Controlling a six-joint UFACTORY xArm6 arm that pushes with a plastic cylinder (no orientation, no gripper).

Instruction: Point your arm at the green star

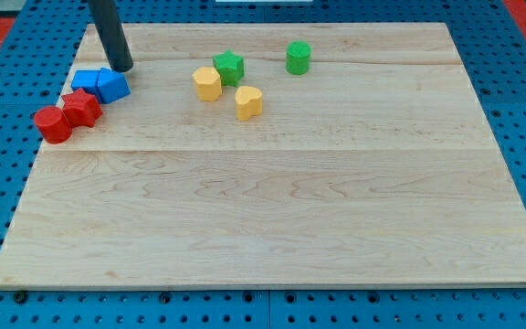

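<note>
Camera view: my tip (122, 67) sits at the table's (272, 210) top left, just above two touching blue blocks (100, 84), shapes hard to tell. No pincer here, just the rod. Green star (229, 66) is well to the right, touching a yellow block (207, 83).
</note>
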